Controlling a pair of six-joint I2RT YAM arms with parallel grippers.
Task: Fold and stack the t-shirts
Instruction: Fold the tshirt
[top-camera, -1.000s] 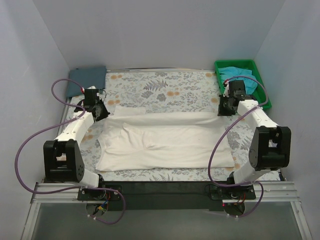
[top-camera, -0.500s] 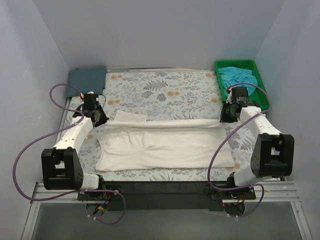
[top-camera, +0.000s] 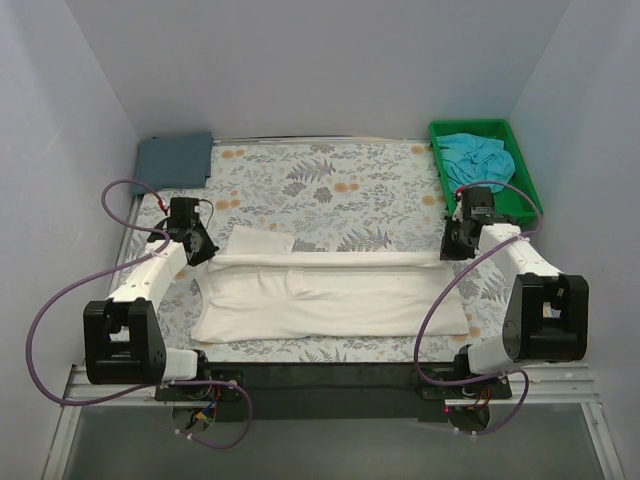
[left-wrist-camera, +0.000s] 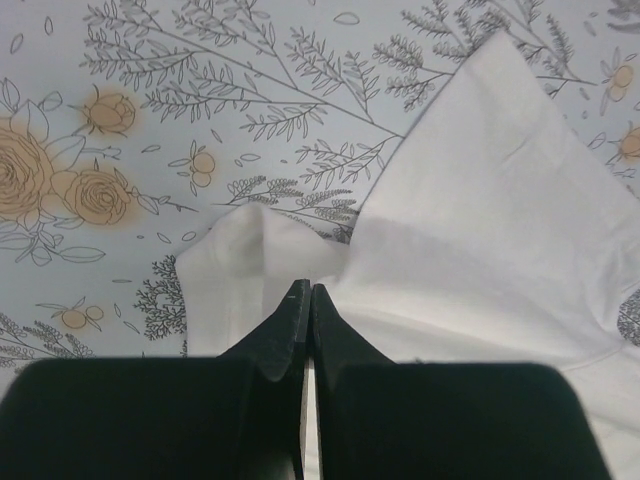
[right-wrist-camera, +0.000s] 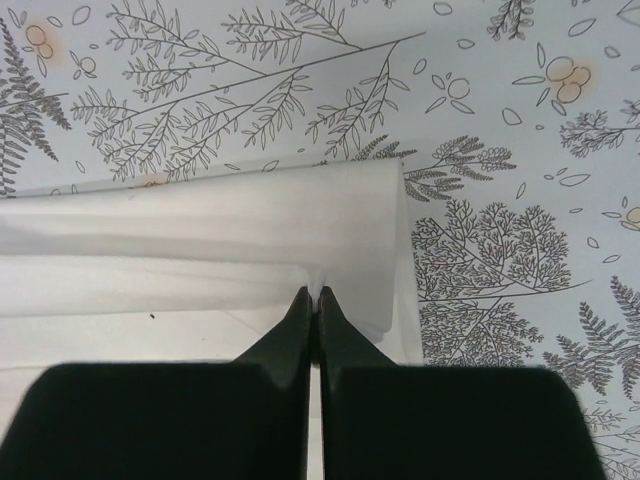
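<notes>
1. Whereas a second ago both arms held the far long edge of the cream-white shirt (top-camera: 330, 300) up toward the far side of the bench (top-camera: 330, 180), the top view now shows the left gripper (top-camera: 205, 250) and the right gripper (top-camera: 450, 246) drawn nearer. The lifted band of cloth between them has shrunk to a slim strip over the shirt's body. We read this as the lengthwise fold being carried over and nearly ready to lay down. One sleeve (top-camera: 262, 240) lies flat at the far left of the shirt, outside the fold. The slate blue-grey shirt (top-camera: 175, 160) sits at the far left corner, well apart, and looks already folded. The turquoise shirt (top-camera: 478, 158) lies crumpled in the green tray (top-camera: 527, 195) at the far right, so we judge the stack is barely begun.

2. From the left wrist, the left gripper (left-wrist-camera: 303, 292) is pinched tight on a puckered corner of the cream cloth. The floral cover (left-wrist-camera: 150, 100) lies beyond it, and the sleeve spreads to the right.

3. From the right wrist, the right gripper (right-wrist-camera: 312, 293) is likewise clamped on the shirt's turned edge, and the cloth runs leftward in soft ridges. We judge both ends secure enough to set the fold down evenly.
</notes>
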